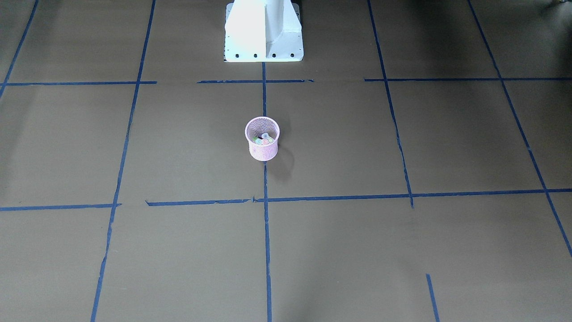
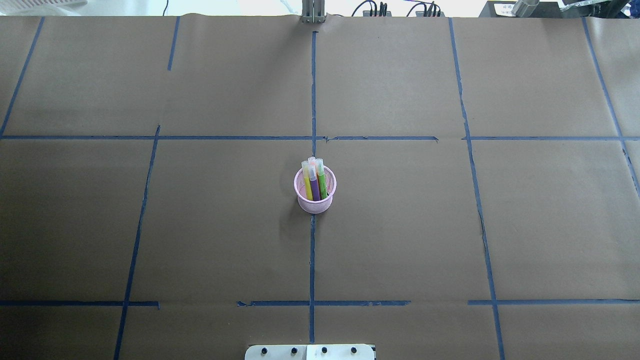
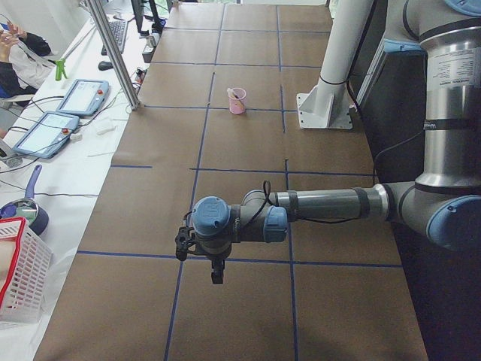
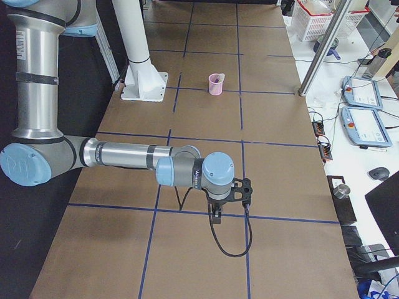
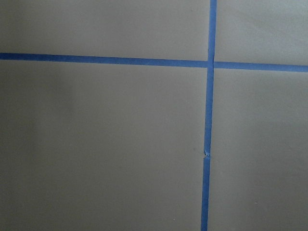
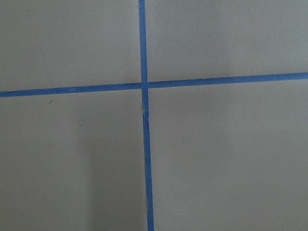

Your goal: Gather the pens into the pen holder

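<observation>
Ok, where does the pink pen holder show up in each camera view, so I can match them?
Exterior front-facing: pen holder just left of centre, below the white robot base.
Overhead exterior: centre, pens standing inside.
Exterior left: upper middle, left of the base.
Exterior right: upper middle, right of the base.
Left wrist-mounted: not in it.
Right wrist-mounted: not in it.
Shared landmark: the blue tape line through the cup towards the base.

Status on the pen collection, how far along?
Looks done: yellow, purple, green and an orange-looking pen stand in the pink pen holder; I see no loose pen on the table. Nothing is in hand: both arms sit far from the cup at the table's ends. Nothing visibly left.
</observation>
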